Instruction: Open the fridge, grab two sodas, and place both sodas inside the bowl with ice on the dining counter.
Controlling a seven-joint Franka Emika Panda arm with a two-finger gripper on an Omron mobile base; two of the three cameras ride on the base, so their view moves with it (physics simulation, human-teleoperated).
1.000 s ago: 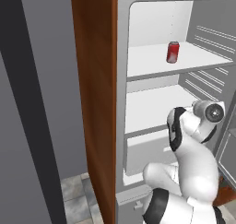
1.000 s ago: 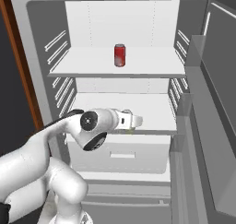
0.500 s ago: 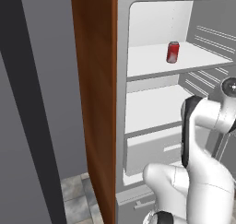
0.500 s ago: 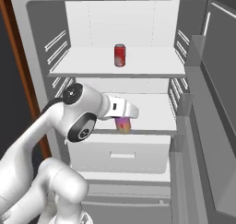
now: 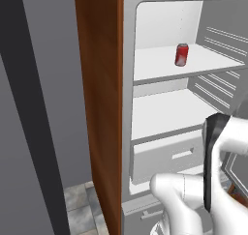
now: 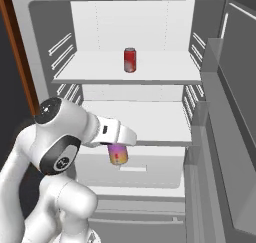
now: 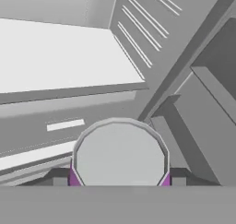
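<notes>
Step in hand: carrying the first soda out of the fridge (image 6: 135, 32) — my reading, since the purple-pink can (image 6: 118, 153) hangs under the hand in front of the shelves rather than resting on one.
Fingers: clenched on the purple-pink can; in the hand view its silver top (image 7: 120, 153) sits right between the gripper (image 7: 120, 181) tips, purple wall showing at both sides.
Can attitude: upright in the right base view, below the hand and just ahead of the lower shelf's front edge.
Red can (image 6: 129, 60): up and beyond the fingers, alone on the upper shelf (image 5: 193, 65), well apart from the held one — the second soda to fetch.
Door (image 6: 235, 112): open, its bins close on the fingers' right side.
How to do it well: I would draw the can straight back toward the base, level, keeping clear of the door bins and the lower shelf's lip; hold the squeeze steady, no twisting until outside.
Risk: a smooth can may slip if swung fast.
Bowl and dining surface: whereabouts cannot be told from here.
</notes>
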